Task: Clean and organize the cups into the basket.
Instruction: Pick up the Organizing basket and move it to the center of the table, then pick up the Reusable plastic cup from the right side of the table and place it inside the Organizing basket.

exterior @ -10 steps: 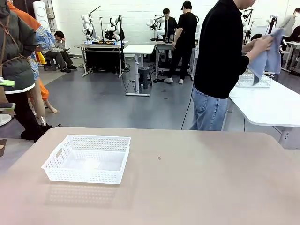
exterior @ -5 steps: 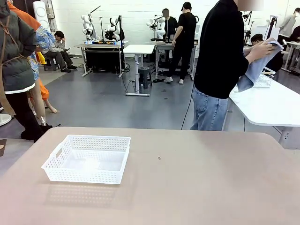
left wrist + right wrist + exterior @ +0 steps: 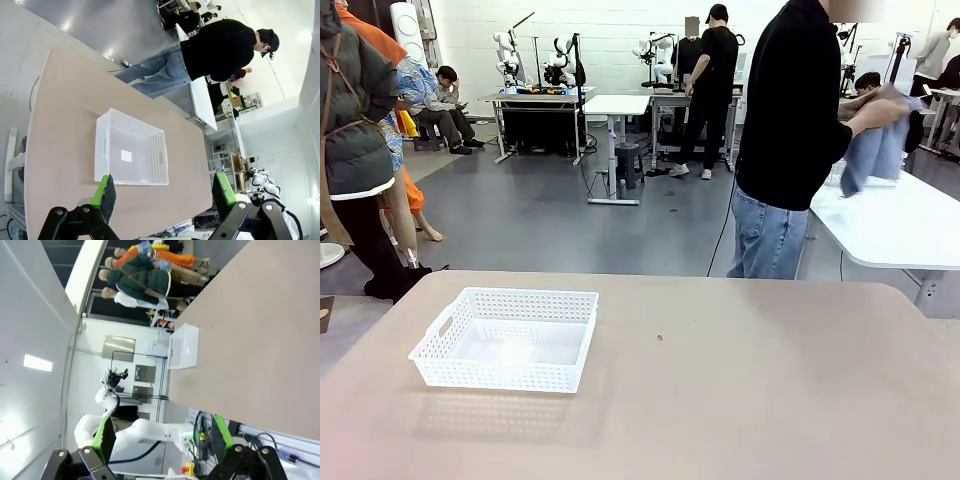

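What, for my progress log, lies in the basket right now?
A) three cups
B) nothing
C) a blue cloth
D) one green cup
B: the basket has a bare white floor in the front and left wrist views.

We record the left claw (image 3: 164,195) and right claw (image 3: 162,436): black linkages, green pads (image 3: 106,197). Person (image 3: 788,120): black top, blue jeans.

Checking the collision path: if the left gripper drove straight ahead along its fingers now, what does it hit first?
The basket. It sits ahead of the left gripper, left of the midline between its open jaws. Depth is unclear, so it could meet the near rim or the bottom.
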Controlling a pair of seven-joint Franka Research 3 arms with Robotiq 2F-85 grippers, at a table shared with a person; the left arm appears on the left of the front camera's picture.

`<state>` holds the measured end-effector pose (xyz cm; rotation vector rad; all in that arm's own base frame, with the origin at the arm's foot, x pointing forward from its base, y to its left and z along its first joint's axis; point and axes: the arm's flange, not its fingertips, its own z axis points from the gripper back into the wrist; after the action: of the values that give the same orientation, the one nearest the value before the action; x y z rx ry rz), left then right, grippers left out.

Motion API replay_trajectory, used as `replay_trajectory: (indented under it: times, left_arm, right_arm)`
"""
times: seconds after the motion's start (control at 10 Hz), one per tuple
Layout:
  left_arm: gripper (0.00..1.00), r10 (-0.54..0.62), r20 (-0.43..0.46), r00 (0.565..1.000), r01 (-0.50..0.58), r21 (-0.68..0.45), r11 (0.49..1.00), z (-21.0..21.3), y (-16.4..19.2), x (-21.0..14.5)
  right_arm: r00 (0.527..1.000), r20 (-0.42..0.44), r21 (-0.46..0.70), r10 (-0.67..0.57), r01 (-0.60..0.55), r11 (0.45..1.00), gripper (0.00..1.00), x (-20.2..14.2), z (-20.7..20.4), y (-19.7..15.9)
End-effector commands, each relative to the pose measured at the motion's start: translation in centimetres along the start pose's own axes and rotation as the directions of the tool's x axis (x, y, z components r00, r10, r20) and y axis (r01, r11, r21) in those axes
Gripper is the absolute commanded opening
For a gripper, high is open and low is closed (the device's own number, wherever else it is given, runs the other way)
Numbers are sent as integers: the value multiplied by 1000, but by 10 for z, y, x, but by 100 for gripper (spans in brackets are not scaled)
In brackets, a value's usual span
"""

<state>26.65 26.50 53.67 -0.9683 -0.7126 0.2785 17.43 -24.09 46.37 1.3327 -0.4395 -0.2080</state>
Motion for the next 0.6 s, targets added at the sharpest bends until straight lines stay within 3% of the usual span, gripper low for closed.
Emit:
replay_trajectory:
  times: [0.0,0.1,0.5]
  left_arm:
    - [100,-32,-55,998,30,-30,999,-1,-14,-7]
    - [100,0,0,1000,0,0,1000,0,0,0]
    - [100,0,0,1000,0,0,1000,0,0,0]
  right_arm:
    - [997,-73,-24,2,-3,1000,100,-2,3,1]
    - [1000,0,0,0,0,1000,100,0,0,0]
    - [1000,0,0,0,0,1000,100,0,0,0]
